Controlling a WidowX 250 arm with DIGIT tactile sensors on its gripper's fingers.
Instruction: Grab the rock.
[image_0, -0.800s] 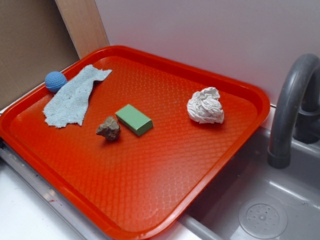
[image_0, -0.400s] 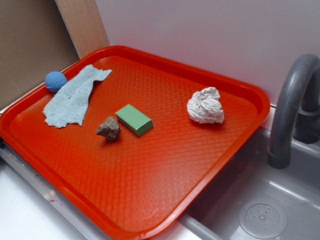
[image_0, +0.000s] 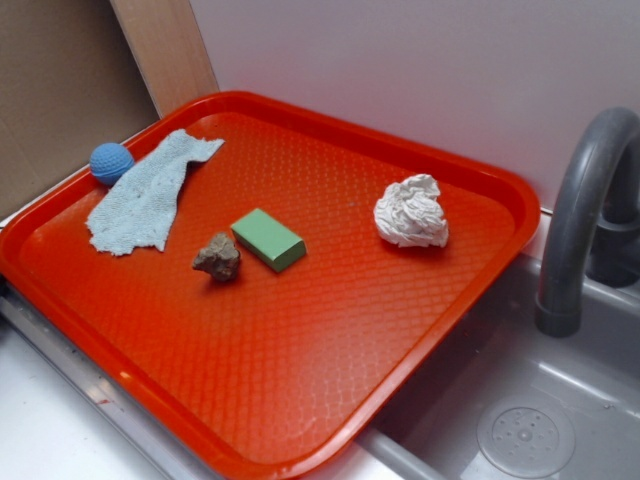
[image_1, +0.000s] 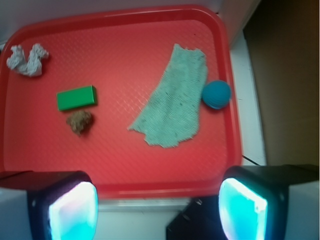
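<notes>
the rock (image_0: 217, 258) lies on the red tray (image_0: 300, 400), just beside the green block (image_0: 268, 239). the end effector (image_1: 157, 207) hangs above the tray's edge, spread wide and empty.

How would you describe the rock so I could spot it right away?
Look at the red tray beside the grey sink. Near its middle lies a flat green block, and the rock sits right next to it. It is the only brown, lumpy, jagged thing there, unlike the white paper wad.
</notes>
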